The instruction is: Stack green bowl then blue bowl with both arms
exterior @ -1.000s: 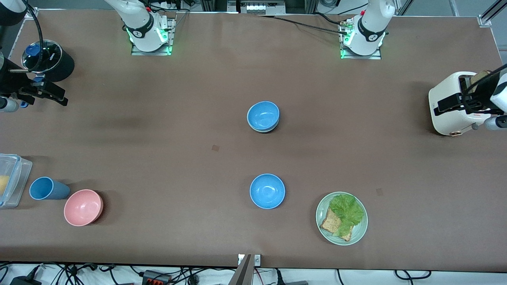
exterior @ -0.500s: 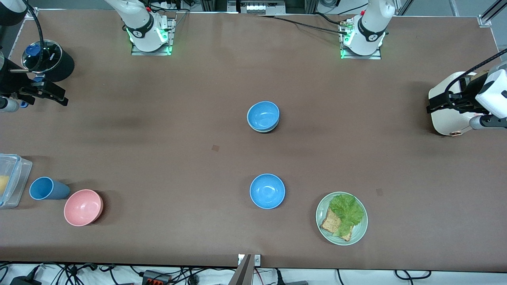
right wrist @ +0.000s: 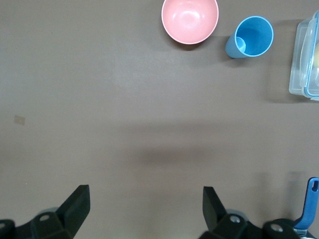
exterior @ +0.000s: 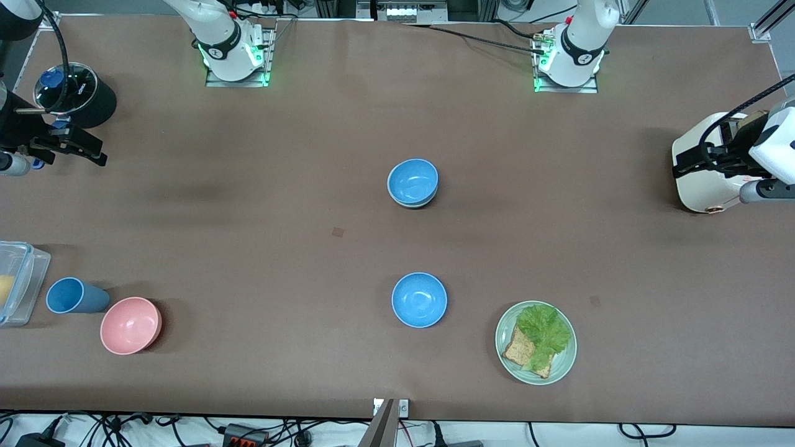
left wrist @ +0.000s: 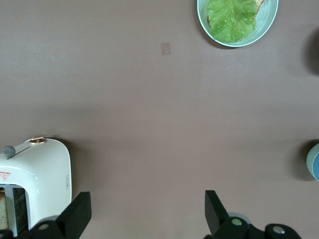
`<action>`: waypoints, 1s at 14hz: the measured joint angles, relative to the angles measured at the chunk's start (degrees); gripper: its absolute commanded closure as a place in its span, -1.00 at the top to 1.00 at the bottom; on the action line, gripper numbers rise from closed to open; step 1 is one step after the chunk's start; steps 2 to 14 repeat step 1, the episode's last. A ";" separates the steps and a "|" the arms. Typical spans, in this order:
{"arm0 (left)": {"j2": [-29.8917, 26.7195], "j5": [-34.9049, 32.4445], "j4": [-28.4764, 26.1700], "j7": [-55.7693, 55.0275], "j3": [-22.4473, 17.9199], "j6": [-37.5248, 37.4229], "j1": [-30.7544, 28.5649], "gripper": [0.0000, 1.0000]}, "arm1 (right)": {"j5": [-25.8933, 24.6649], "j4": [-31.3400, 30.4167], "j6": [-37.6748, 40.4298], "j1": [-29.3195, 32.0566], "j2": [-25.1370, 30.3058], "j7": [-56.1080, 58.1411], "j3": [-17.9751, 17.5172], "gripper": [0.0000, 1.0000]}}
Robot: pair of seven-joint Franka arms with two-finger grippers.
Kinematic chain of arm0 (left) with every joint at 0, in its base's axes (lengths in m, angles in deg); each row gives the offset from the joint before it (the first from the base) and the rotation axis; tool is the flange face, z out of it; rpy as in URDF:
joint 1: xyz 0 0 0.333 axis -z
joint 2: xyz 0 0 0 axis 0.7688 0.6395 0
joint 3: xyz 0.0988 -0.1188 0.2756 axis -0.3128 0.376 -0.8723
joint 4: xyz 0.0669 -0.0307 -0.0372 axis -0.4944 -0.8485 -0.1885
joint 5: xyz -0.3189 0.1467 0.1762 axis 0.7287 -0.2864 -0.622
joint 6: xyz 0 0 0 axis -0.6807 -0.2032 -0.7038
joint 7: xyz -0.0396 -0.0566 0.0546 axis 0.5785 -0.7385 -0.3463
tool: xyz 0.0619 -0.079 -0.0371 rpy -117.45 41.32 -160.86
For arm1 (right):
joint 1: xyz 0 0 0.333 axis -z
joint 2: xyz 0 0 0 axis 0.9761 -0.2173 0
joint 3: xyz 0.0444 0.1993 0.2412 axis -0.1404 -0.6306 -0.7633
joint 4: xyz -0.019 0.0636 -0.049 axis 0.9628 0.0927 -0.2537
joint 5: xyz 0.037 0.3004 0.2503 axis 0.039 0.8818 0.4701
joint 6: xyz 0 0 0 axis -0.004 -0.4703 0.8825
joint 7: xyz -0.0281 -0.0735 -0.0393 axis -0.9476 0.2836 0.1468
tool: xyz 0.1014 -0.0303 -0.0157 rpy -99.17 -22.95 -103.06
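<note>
Left gripper (left wrist: pixel 144 214) hung over the white toaster (exterior: pixel 705 164), jaws spread; right gripper (right wrist: pixel 142 209) likewise wide, over bare table. Smooth round blue bowl (exterior: pixel 413 179) sat nested in green bowl (exterior: pixel 417 202) mid-table — plenty of room around.

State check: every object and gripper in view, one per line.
blue bowl: nested in green bowl, upright
second blue bowl: alone, upright
pink bowl: upright
blue cup: upright
left gripper: open, over toaster
right gripper: open, nothing held
</note>
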 measured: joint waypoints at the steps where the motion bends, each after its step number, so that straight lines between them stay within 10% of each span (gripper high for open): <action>1: 0.00 0.00 0.00 0.00 -0.01 0.00 0.00 1.00 | 0.00 0.00 0.00 0.00 0.00 0.00 0.00 1.00; 14: 0.00 0.00 0.00 0.00 -0.01 0.00 0.00 1.00 | 0.00 0.00 0.00 0.00 0.00 0.00 0.00 1.00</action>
